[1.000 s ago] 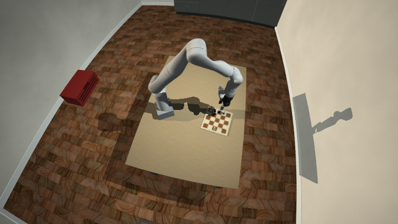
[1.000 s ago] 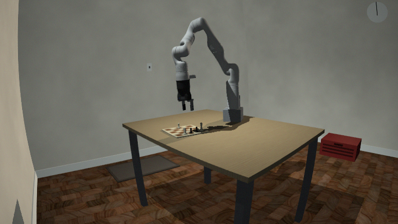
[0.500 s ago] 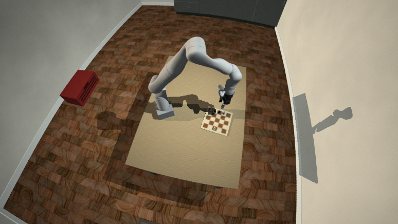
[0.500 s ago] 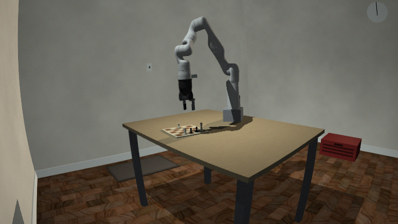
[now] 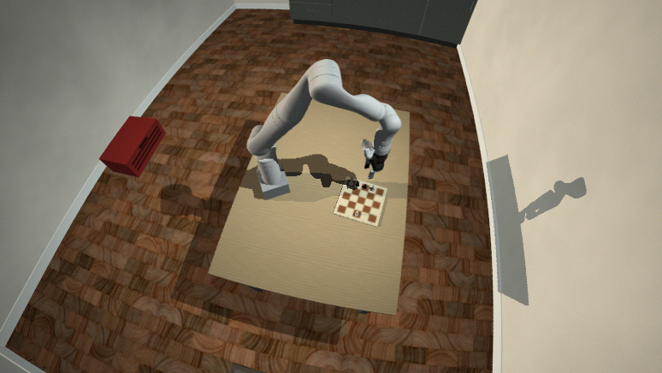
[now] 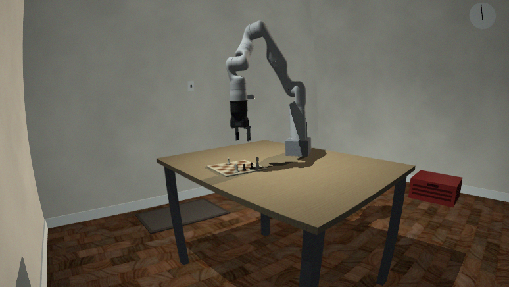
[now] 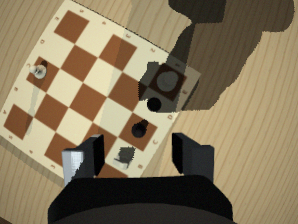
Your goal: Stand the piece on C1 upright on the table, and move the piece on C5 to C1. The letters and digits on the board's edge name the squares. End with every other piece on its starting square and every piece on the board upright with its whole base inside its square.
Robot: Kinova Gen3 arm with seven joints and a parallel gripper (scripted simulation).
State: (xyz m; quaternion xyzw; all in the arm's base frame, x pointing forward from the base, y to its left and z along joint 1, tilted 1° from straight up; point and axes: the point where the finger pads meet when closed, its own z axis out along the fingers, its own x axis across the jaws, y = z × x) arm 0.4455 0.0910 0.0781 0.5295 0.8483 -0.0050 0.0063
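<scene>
Claw (image 5: 369, 172) (image 6: 242, 139) (image 7: 137, 148) spread, holding nothing, high over board; wide gap presumably leaves room for a piece. Small black chess piece (image 5: 363, 186) (image 6: 244, 167) (image 7: 138, 130), C1, lower centre of wrist view, upright, likely first pickup. Small white chess piece (image 5: 357, 214) (image 6: 228, 160) (image 7: 39, 72), C5, upper left, awaits vacancy.

Row 1 is tight: black piece on C1 (image 5: 364, 186) (image 6: 244, 167) (image 7: 138, 130) has black D1 piece (image 6: 251, 165) (image 7: 154, 104) on one side, pale B1 piece (image 6: 236, 168) (image 7: 124, 156) on the other. Tall E1 piece (image 5: 351, 184) (image 6: 257, 162) (image 7: 167, 80) sticks up past D1 (shadowed, watch it). Finger room there only from the row 2 side or off the board (image 5: 340, 209) (image 6: 225, 174) (image 7: 60, 65) edge. Rows 2-4 bare, nothing standing. C5 piece (image 5: 357, 214) (image 6: 228, 161) (image 7: 39, 71) alone, space all round.
</scene>
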